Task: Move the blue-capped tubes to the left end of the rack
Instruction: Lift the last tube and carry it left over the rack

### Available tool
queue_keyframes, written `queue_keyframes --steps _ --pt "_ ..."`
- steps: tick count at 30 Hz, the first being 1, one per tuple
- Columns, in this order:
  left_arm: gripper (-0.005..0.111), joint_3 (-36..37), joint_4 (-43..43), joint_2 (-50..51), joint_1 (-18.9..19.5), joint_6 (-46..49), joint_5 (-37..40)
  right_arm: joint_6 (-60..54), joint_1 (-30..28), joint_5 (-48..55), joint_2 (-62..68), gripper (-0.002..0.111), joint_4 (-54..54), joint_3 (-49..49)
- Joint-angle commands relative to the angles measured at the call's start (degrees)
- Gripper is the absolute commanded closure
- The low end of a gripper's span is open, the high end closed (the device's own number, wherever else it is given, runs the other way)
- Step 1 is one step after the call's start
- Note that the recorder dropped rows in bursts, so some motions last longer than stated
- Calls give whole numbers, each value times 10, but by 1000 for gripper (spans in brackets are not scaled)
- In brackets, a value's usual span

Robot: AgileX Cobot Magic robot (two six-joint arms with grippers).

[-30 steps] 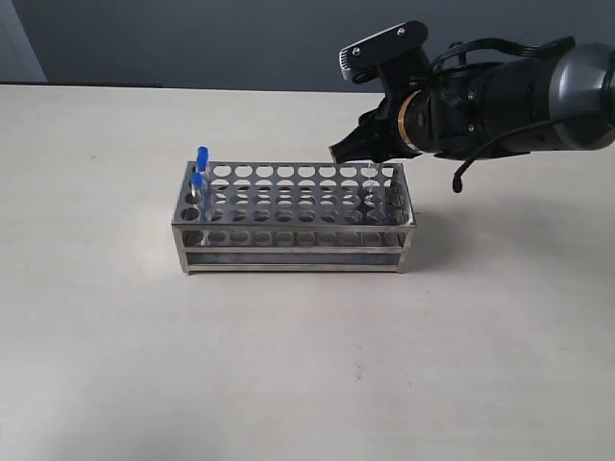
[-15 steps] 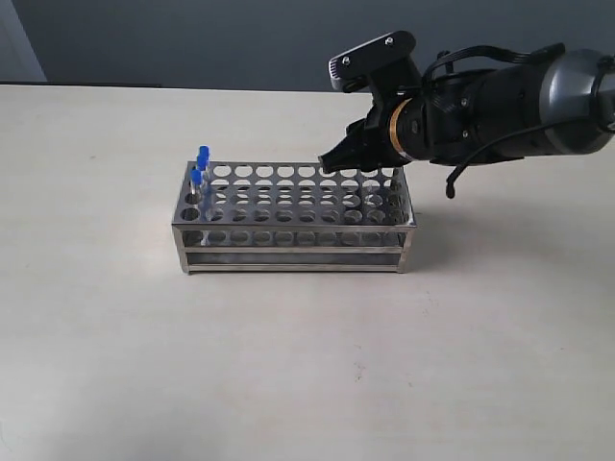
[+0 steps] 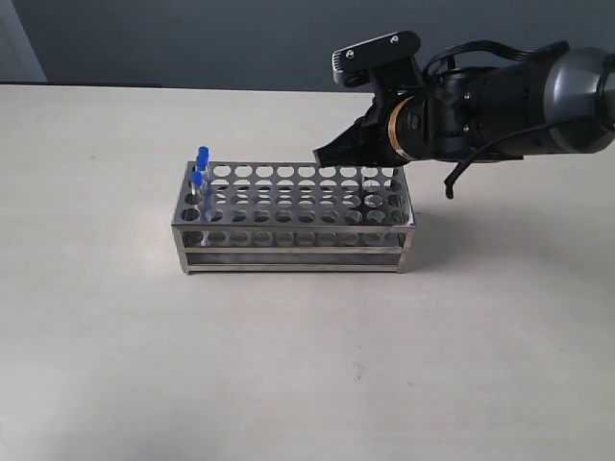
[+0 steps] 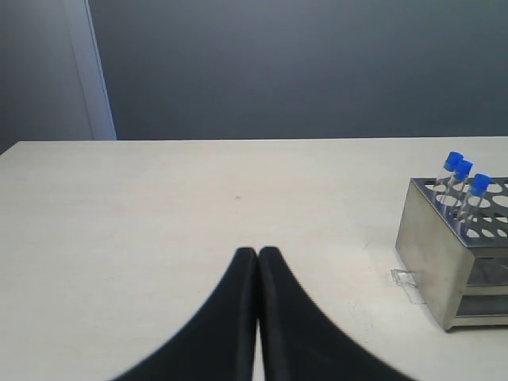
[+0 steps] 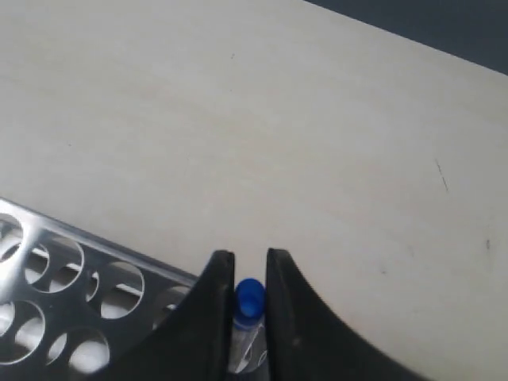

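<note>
Blue-capped tubes [image 4: 463, 168], three of them, stand close together in holes at the left end of the rack [image 3: 288, 240] on the desk [image 3: 288, 365]. A fourth tube [image 5: 249, 295] is at the rack's right end, and my right arm [image 3: 500, 96] has its jaws clenched on the blue cap. The left jaws are pressed together on nothing, above the desk well away from the rack.

A pale beige worktop [image 3: 288, 365] with a matte, faintly streaked surface fills most of the scene. Beyond its far edge stands a dark grey-blue wall [image 3: 192, 38]. At the far left corner a lighter, whitish upright strip [image 3: 17, 43] breaks that wall. A small clear flat scrap [image 4: 409, 279] lies on the worktop, and a tiny dark speck [image 4: 237, 198] marks the surface elsewhere.
</note>
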Motion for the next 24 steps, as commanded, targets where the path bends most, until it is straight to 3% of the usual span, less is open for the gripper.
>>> queue_keyframes --steps 1,9,24 --pt "106 2 -2 -3 -3 -1 -2 -5 -1 7 -33 108 -4 1" --pt "106 2 -2 -3 -3 -1 -2 -5 1 5 -99 108 4 1" --pt "106 2 -2 -3 -3 -1 -2 -16 84 -9 -138 108 -4 1"
